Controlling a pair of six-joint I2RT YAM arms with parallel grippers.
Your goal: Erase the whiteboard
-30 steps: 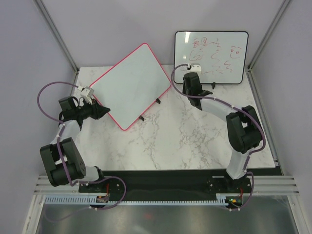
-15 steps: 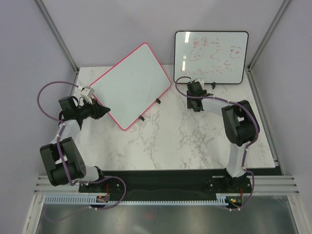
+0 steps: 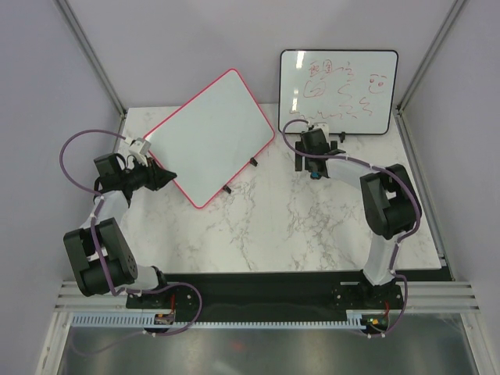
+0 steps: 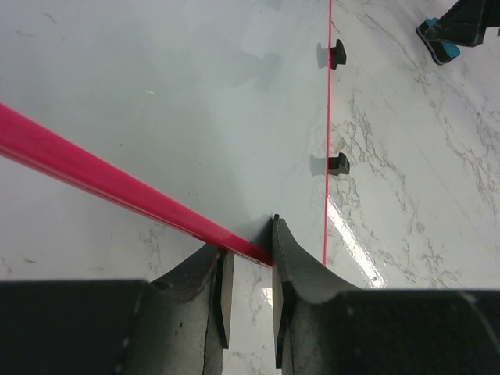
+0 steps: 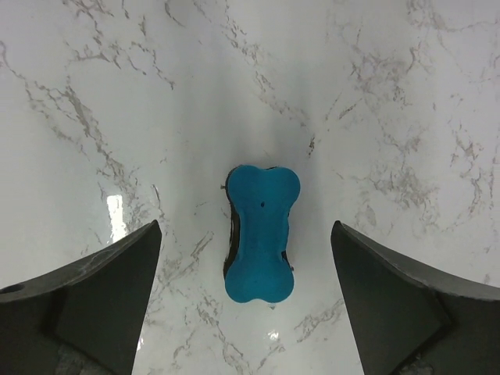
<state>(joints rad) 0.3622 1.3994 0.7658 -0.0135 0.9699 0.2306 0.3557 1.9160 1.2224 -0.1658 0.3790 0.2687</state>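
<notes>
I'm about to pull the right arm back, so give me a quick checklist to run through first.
1. Right gripper open: ok.
2. Blue eraser lying on the table, not touched by that gripper: ok.
3. Left gripper shut on the pink frame of the whiteboard: ok.
4. Whiteboard surface free of marks: ok, none seen in the top or left wrist view.
5. Whiteboard's feet resting on the table: cannot tell.
</notes>
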